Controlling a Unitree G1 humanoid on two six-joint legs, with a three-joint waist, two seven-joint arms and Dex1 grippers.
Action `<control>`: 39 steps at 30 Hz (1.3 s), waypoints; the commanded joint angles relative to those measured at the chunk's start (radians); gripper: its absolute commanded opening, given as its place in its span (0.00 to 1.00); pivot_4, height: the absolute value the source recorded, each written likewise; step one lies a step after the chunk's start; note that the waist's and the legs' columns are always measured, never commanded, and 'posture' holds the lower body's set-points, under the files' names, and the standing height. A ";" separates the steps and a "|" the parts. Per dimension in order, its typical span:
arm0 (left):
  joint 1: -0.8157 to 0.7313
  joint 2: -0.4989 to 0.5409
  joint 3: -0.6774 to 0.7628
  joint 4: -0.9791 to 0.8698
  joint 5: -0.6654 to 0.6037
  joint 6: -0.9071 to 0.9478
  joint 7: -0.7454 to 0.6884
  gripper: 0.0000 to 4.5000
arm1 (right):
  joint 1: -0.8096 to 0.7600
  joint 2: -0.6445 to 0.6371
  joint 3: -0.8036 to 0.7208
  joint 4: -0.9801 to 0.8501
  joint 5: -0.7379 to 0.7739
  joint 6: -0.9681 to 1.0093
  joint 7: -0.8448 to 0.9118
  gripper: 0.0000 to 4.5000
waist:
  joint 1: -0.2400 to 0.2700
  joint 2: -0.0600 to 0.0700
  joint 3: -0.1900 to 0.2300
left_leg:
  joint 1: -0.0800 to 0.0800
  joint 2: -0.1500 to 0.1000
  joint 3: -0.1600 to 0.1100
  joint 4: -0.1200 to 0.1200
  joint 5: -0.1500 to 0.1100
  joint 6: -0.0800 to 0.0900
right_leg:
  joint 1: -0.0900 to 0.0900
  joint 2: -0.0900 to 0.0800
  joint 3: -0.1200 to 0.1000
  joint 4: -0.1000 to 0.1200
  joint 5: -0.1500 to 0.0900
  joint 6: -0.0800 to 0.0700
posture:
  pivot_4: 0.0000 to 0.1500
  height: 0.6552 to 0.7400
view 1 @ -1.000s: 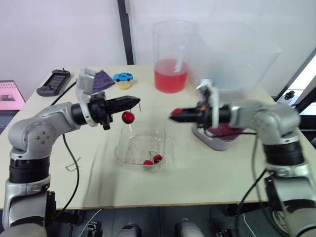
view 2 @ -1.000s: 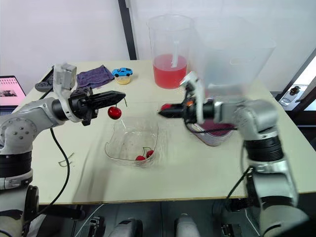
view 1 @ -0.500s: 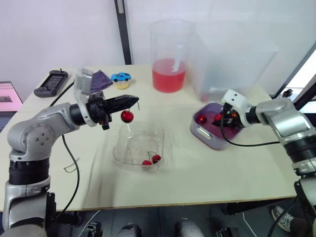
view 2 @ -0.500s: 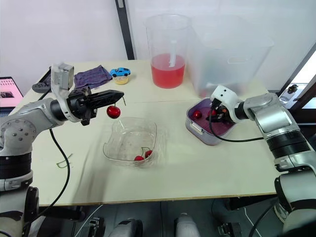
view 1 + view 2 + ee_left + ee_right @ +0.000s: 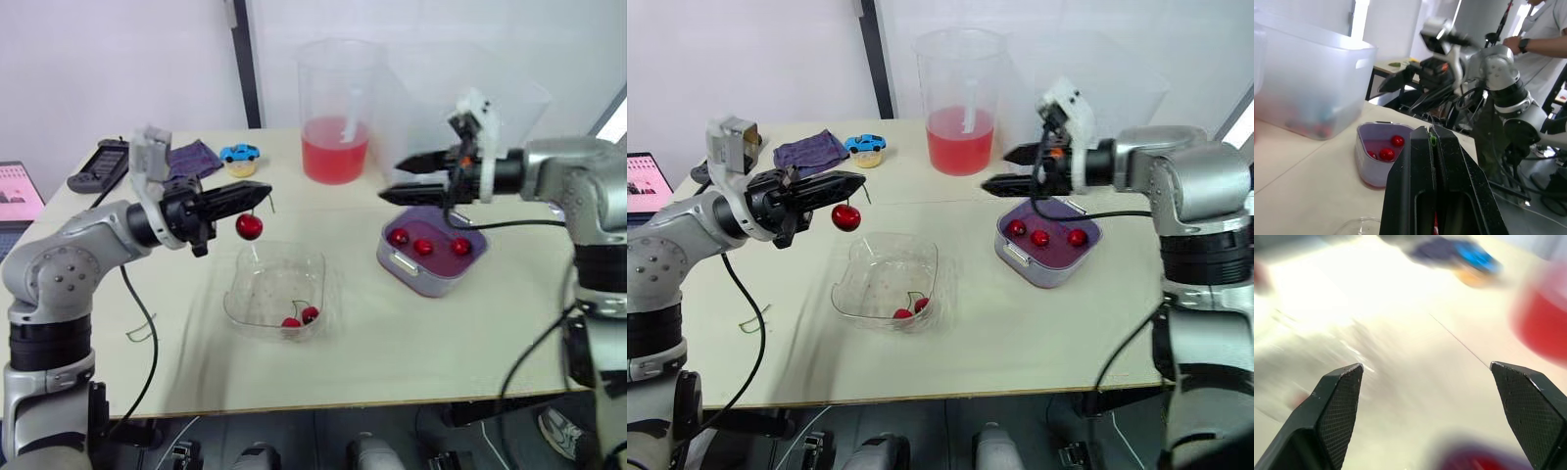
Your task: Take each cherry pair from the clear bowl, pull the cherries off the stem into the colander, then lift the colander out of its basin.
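Round red cherry (image 5: 249,226) is dangling from clenched left hand (image 5: 259,192); released right hand (image 5: 390,181) at three o'clock is well clear of it.

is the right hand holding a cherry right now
No, the right hand is open and empty, raised beside the colander.

Right fingers (image 5: 1337,416) cut off, toy car (image 5: 1476,260) blurred, laptop (image 5: 18,191) cropped

Read as a robotics test lab, bare white wall (image 5: 118,59), pale worktable (image 5: 392,362), loose black cable (image 5: 152,328) over its edge, laptop (image 5: 20,194) alongside, person (image 5: 1547,29) stood nearby.
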 commanded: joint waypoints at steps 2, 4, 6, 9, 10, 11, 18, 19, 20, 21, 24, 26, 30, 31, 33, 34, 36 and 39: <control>-0.020 -0.025 0.020 -0.045 -0.063 0.010 0.017 0.00 | 0.047 0.228 -0.090 -0.134 0.173 0.072 -0.125 0.99 | 0.001 0.000 0.000 | 0.000 0.000 0.000 0.000 0.000 -0.001 | 0.000 0.000 0.000 0.000 0.000 0.000 | 1.00 0.93; -0.015 -0.038 0.019 -0.055 -0.068 0.010 0.032 0.00 | 0.071 0.334 -0.087 -0.160 0.208 0.065 -0.178 0.99 | 0.003 0.000 0.000 | 0.000 0.000 -0.001 0.001 0.001 -0.002 | 0.000 -0.001 -0.001 0.001 0.000 0.000 | 1.00 0.93; -0.011 -0.042 0.020 -0.062 -0.075 0.014 0.041 0.00 | 0.083 0.427 -0.074 -0.168 0.234 0.054 -0.233 0.99 | 0.001 0.000 0.000 | -0.001 -0.001 -0.001 0.001 0.004 -0.006 | 0.000 -0.001 -0.001 0.001 0.000 0.000 | 1.00 0.93; -0.013 -0.041 0.019 -0.063 -0.080 0.018 0.045 0.00 | 0.086 0.490 -0.061 -0.173 0.255 0.047 -0.281 0.99 | -0.002 0.000 0.000 | -0.001 -0.001 -0.001 0.001 0.004 -0.007 | -0.001 -0.001 -0.001 0.002 0.000 0.000 | 1.00 0.93; -0.015 -0.040 0.018 -0.063 -0.082 0.018 0.048 0.00 | 0.087 0.504 -0.055 -0.175 0.261 0.043 -0.293 0.99 | -0.002 0.000 0.000 | -0.001 -0.001 -0.001 0.001 0.004 -0.007 | 0.000 -0.001 -0.001 0.002 0.000 0.000 | 1.00 0.93; -0.016 -0.039 0.018 -0.063 -0.084 0.019 0.050 0.00 | 0.087 0.512 -0.051 -0.175 0.267 0.041 -0.302 0.99 | -0.002 0.000 0.000 | -0.001 -0.001 -0.001 0.001 0.004 -0.007 | 0.000 -0.001 -0.001 0.002 0.000 0.000 | 1.00 0.93; -0.021 -0.038 0.022 -0.066 -0.080 0.012 0.069 0.00 | 0.113 0.543 -0.010 -0.162 0.280 0.035 -0.356 0.85 | -0.005 0.000 0.000 | 0.000 -0.001 -0.001 0.000 0.004 -0.007 | -0.001 -0.001 -0.001 0.002 0.000 0.000 | 1.00 0.93; -0.021 -0.038 0.023 -0.067 -0.080 0.010 0.072 0.00 | 0.119 0.546 -0.006 -0.162 0.281 0.035 -0.365 0.79 | -0.005 0.000 0.000 | 0.000 -0.001 -0.001 0.000 0.004 -0.007 | -0.001 -0.001 -0.001 0.002 0.000 0.000 | 1.00 0.93; -0.020 -0.038 0.024 -0.068 -0.080 0.009 0.075 0.00 | 0.122 0.547 -0.003 -0.163 0.284 0.034 -0.371 0.70 | -0.005 0.000 0.000 | 0.000 -0.001 -0.001 0.000 0.004 -0.007 | -0.001 -0.001 -0.001 0.002 0.000 0.000 | 1.00 0.93; -0.019 -0.038 0.025 -0.069 -0.082 0.009 0.077 0.00 | 0.126 0.550 0.002 -0.163 0.283 0.031 -0.377 0.61 | -0.005 0.000 0.000 | 0.000 -0.001 -0.001 0.000 0.004 -0.007 | -0.001 -0.001 -0.001 0.002 0.000 0.000 | 1.00 0.93; -0.019 -0.043 0.023 -0.071 -0.084 0.008 0.084 0.00 | 0.135 0.565 0.017 -0.162 0.284 0.022 -0.395 0.50 | -0.005 0.000 0.000 | 0.000 -0.001 -0.001 0.000 0.004 -0.007 | -0.001 -0.001 -0.001 0.002 0.000 0.000 | 1.00 0.93; -0.018 -0.045 0.022 -0.072 -0.084 0.008 0.087 0.00 | 0.139 0.571 0.022 -0.163 0.286 0.019 -0.401 0.50 | -0.005 0.000 0.000 | 0.000 -0.001 -0.001 0.000 0.004 -0.007 | -0.001 0.000 -0.001 0.002 0.000 0.000 | 1.00 0.93; -0.016 -0.044 0.022 -0.074 -0.086 0.008 0.090 0.00 | 0.140 0.574 0.021 -0.160 0.292 0.011 -0.412 0.50 | -0.005 0.000 0.000 | 0.000 -0.001 -0.001 0.000 0.004 -0.007 | -0.001 0.000 -0.001 0.002 0.000 0.000 | 1.00 0.93; -0.015 -0.044 0.022 -0.074 -0.086 0.008 0.091 0.00 | 0.140 0.574 0.019 -0.158 0.296 0.011 -0.414 0.50 | -0.005 0.000 0.000 | 0.000 -0.001 -0.001 0.000 0.004 -0.007 | -0.001 0.000 -0.001 0.002 0.000 0.000 | 1.00 0.93; -0.017 -0.044 0.020 -0.071 -0.082 0.007 0.090 0.00 | 0.138 0.573 0.015 -0.151 0.300 0.009 -0.419 0.44 | -0.005 0.000 0.000 | 0.000 -0.001 -0.001 0.000 0.004 -0.007 | -0.001 0.000 -0.001 0.002 0.000 0.000 | 1.00 0.93; -0.018 -0.044 0.020 -0.071 -0.081 0.006 0.089 0.00 | 0.139 0.572 0.014 -0.149 0.302 0.009 -0.420 0.39 | -0.005 0.000 0.000 | 0.000 -0.001 -0.001 0.000 0.004 -0.007 | -0.001 0.000 -0.001 0.002 0.000 0.000 | 1.00 0.93; -0.018 -0.043 0.020 -0.070 -0.078 0.005 0.089 0.00 | 0.141 0.568 0.017 -0.151 0.304 0.007 -0.422 0.24 | -0.005 0.000 0.000 | 0.000 -0.001 -0.001 0.000 0.004 -0.007 | -0.001 0.000 -0.001 0.002 0.000 0.000 | 1.00 0.93; -0.019 -0.044 0.018 -0.067 -0.071 -0.001 0.089 0.00 | 0.147 0.562 0.020 -0.154 0.310 0.011 -0.417 0.24 | -0.005 0.000 0.000 | 0.000 -0.001 -0.001 0.000 0.004 -0.007 | -0.001 0.000 -0.001 0.002 0.000 0.000 | 1.00 0.93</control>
